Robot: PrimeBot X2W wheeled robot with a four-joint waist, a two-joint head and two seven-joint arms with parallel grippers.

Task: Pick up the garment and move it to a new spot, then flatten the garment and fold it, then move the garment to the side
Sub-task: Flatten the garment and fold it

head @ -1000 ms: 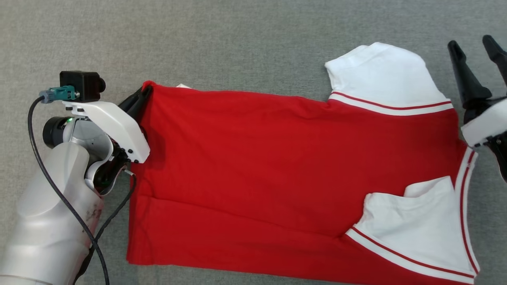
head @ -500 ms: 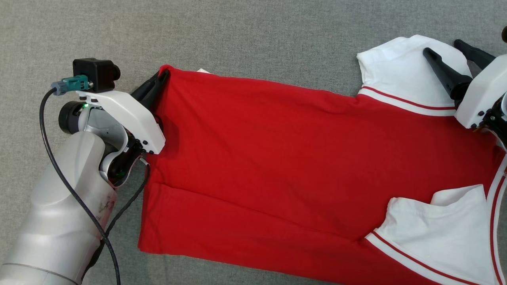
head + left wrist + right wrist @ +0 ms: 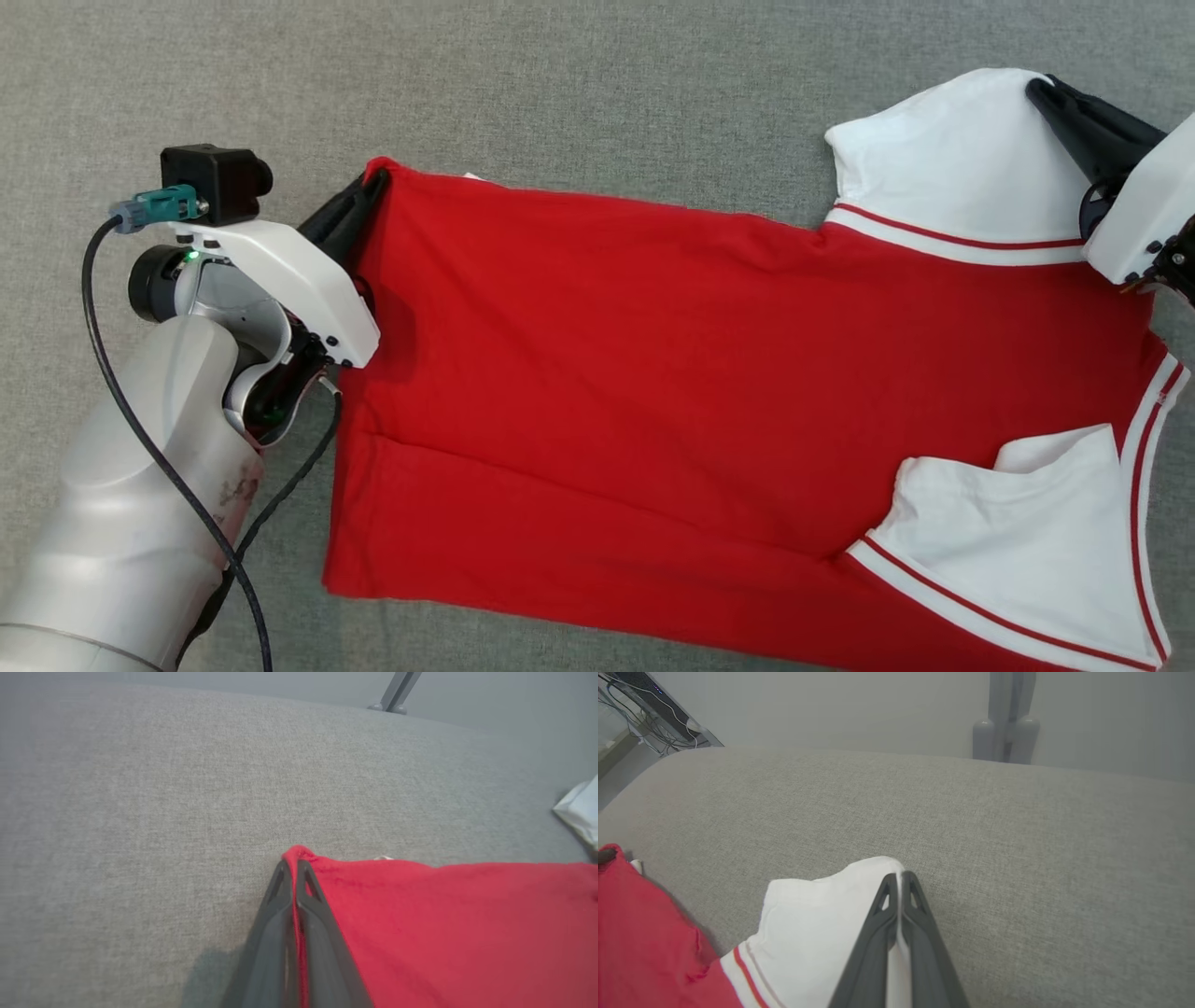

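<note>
The garment [image 3: 672,373] is a red shirt with white sleeves and red-striped trim, spread flat on the grey cloth surface, hem to the left. My left gripper [image 3: 373,182] is shut on the far corner of the red hem [image 3: 299,856]. My right gripper [image 3: 1041,93] is shut on the edge of the far white sleeve [image 3: 943,159], whose cloth runs pinched between the dark fingers [image 3: 920,933] in the right wrist view. The near white sleeve [image 3: 1018,551] lies folded over the red body at the lower right.
The grey cloth surface [image 3: 560,84] stretches beyond the garment on the far and left sides. A grey post [image 3: 1008,723] stands past its far edge, and a shelf with cables [image 3: 649,704] is off to one corner.
The right gripper came in from beside the collar onto the far white sleeve and closed on its edge. The left gripper kept its hold on the hem corner. The camera shifted slightly.
</note>
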